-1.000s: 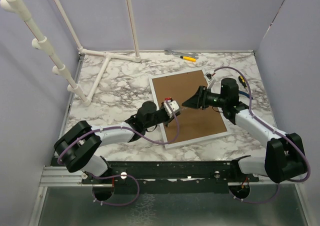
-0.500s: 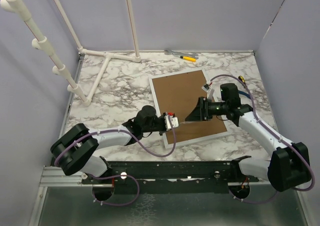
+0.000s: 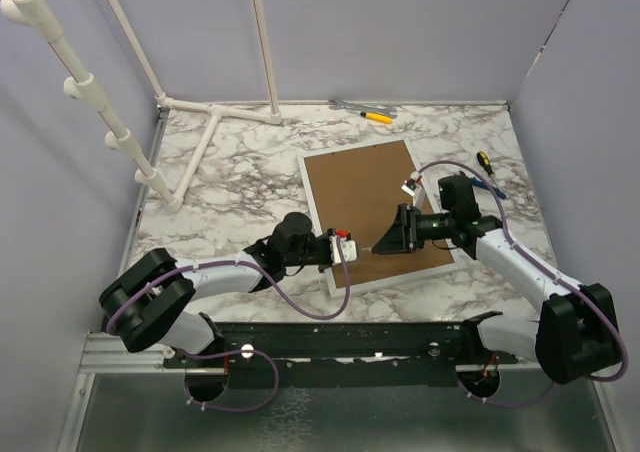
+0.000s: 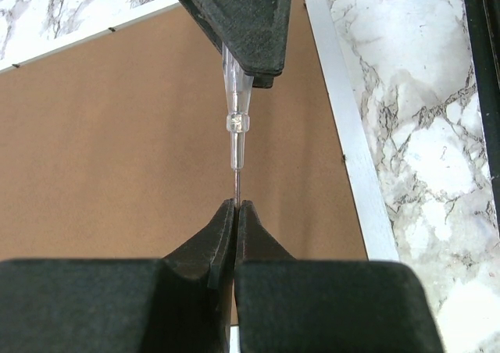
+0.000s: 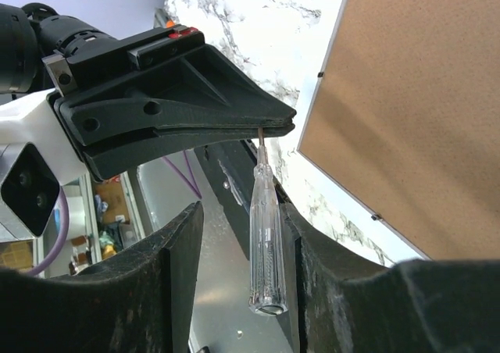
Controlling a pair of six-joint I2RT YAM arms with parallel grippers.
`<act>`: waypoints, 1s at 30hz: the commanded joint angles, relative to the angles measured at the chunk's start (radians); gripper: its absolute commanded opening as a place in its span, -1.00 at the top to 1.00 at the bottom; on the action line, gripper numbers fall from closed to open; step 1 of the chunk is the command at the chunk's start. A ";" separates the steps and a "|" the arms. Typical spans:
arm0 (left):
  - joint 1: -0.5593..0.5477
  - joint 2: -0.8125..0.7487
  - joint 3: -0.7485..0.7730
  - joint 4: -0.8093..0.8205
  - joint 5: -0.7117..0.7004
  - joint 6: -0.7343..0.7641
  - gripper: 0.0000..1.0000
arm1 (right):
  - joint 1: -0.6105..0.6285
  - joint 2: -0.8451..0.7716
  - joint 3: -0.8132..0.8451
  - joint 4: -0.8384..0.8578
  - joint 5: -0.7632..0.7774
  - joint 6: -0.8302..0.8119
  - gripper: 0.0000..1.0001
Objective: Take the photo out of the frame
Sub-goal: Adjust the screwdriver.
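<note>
The frame (image 3: 318, 222) lies face down on the marble table, its brown fibreboard back (image 3: 375, 192) up. The photo is hidden beneath that back. My left gripper (image 3: 352, 249) is shut on the thin metal shaft of a clear-handled screwdriver (image 4: 237, 107), pinched at my fingertips (image 4: 236, 206) above the back board (image 4: 117, 134). My right gripper (image 3: 386, 242) faces it tip to tip, open, its fingers either side of the screwdriver's clear handle (image 5: 266, 244). In the right wrist view the handle lies close to the right finger (image 5: 312, 251), with a gap to the left one.
A yellow-handled screwdriver (image 3: 378, 117) and a metal wrench (image 3: 350, 105) lie at the back edge. Another screwdriver (image 3: 483, 159) lies right of the frame. White pipe work (image 3: 205, 142) stands at the back left. Purple walls close in both sides.
Both grippers have moved together toward the near edge of the frame, staying tip to tip. The right arm has swung lower and nearer.
</note>
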State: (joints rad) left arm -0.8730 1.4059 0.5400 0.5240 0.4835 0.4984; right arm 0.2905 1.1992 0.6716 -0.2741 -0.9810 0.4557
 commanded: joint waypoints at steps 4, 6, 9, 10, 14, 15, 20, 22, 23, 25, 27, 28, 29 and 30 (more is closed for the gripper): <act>-0.008 -0.012 0.000 -0.010 0.031 0.013 1.00 | 0.001 0.010 -0.028 0.093 -0.018 0.059 0.16; -0.008 -0.010 0.001 -0.010 0.027 0.011 1.00 | 0.001 0.016 -0.031 0.108 -0.014 0.068 0.23; -0.008 -0.010 0.003 -0.010 0.024 0.011 1.00 | 0.001 0.028 -0.027 0.115 -0.008 0.070 0.28; -0.008 -0.010 0.004 -0.010 0.023 0.010 1.00 | 0.001 0.031 -0.029 0.120 -0.009 0.072 0.28; -0.009 -0.009 0.004 -0.009 0.018 0.008 1.00 | 0.002 0.040 -0.032 0.129 -0.019 0.073 0.33; -0.008 -0.009 0.004 -0.010 0.014 0.008 1.00 | 0.001 0.040 -0.032 0.127 -0.022 0.069 0.40; -0.008 -0.009 0.006 -0.010 0.007 0.006 1.00 | 0.001 0.043 -0.032 0.120 -0.017 0.058 0.95; -0.008 -0.012 0.006 -0.012 -0.008 0.003 0.70 | 0.001 0.026 -0.029 0.104 0.031 0.054 0.99; -0.008 -0.015 0.004 -0.012 -0.026 -0.001 0.41 | 0.001 0.010 -0.030 0.097 0.066 0.055 0.99; -0.008 -0.023 0.001 -0.004 -0.082 -0.019 0.04 | 0.001 -0.026 -0.027 0.054 0.162 0.052 0.99; -0.007 -0.027 -0.005 0.035 -0.183 -0.075 -0.31 | 0.001 -0.067 -0.023 -0.011 0.307 0.052 0.99; -0.006 -0.028 -0.005 0.060 -0.250 -0.109 -0.42 | 0.002 -0.089 -0.024 -0.040 0.376 0.061 0.99; -0.007 -0.026 0.000 0.077 -0.320 -0.152 -0.58 | 0.001 -0.119 -0.027 -0.063 0.436 0.066 0.99; -0.005 -0.022 0.010 0.085 -0.393 -0.198 -0.86 | 0.001 -0.150 -0.030 -0.089 0.486 0.072 0.99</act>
State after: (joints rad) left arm -0.8749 1.4025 0.5400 0.5339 0.3637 0.4492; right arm 0.2890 1.1446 0.6426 -0.2417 -0.7677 0.5156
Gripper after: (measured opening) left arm 0.709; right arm 0.122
